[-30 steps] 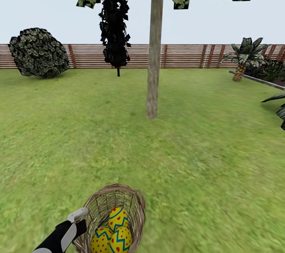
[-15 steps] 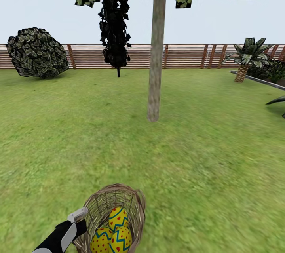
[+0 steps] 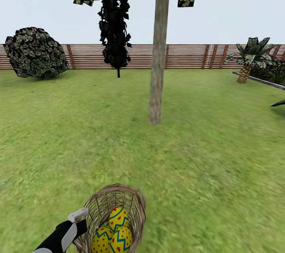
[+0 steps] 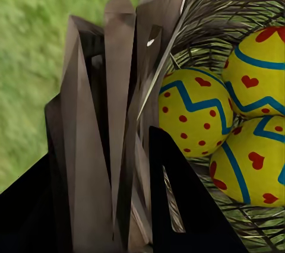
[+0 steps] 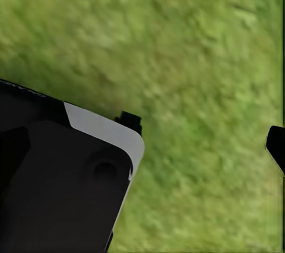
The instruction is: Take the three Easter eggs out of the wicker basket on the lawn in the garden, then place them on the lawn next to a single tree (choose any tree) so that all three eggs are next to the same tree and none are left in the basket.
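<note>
I am carrying the basket [image 3: 113, 217] with all three eggs [image 3: 112, 235] inside toward the tree [image 3: 157, 82] ahead, my left gripper [image 4: 133, 146] clamped on its rim. Next I need to close in, then lift each egg out onto the lawn [image 3: 198, 158].

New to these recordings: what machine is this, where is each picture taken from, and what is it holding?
It is a simulated wheeled robot with two arms, steered by a person. The large picture comes from its head camera, looking over the lawn toward a thin-trunked tree and a slatted fence. The other two come from cameras near each gripper. The left gripper is clamped on the rim of a wicker basket; its wrist view shows the weave between the fingers. All three Easter eggs lie inside. The right wrist view shows grass and part of the robot's dark body.
</note>
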You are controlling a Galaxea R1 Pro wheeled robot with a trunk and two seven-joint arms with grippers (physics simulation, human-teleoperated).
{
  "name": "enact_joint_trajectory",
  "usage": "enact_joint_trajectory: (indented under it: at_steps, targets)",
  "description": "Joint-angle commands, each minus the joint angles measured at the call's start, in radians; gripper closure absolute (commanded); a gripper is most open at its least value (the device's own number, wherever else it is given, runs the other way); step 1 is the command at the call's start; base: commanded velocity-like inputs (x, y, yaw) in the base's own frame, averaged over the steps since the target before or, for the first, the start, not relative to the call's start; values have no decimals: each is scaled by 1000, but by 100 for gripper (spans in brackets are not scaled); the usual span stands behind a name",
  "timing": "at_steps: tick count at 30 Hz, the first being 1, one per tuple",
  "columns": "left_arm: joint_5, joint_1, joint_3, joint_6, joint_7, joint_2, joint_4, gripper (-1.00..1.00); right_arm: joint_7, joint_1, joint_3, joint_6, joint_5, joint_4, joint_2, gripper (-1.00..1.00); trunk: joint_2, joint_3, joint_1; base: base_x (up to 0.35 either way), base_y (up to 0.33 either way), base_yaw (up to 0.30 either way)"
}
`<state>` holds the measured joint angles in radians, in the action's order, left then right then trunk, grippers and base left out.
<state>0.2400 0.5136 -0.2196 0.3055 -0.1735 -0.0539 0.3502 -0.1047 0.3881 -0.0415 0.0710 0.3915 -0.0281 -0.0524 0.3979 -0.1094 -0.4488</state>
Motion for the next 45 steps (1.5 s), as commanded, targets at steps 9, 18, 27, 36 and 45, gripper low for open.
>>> enact_joint_trajectory:
  at_steps: [9, 18, 27, 36, 45]
  targets:
    - [13, 1, -1, 4, -5, 0, 3, 100, -2, 2, -5, 7, 8, 10, 0, -100, 2, -2, -1, 339, 70, 0]
    - [12, 0, -1, 4, -5, -1, 3, 100, -1, 2, -5, 7, 16, 11, -2, -100, 2, -2, -1, 339, 57, 0]
    - [12, 0, -1, 4, -5, -1, 3, 100, -1, 2, -5, 7, 17, 9, 3, -100, 2, -2, -1, 339, 0, 0]
    - [12, 0, -1, 4, -5, -1, 3, 100, -1, 2, -5, 7, 16, 9, 3, -100, 2, -2, -1, 339, 0, 0]
    - [12, 0, -1, 4, -5, -1, 3, 100, -1, 2, -5, 7, 8, 0, 3, -100, 2, -2, -1, 339, 0, 0]
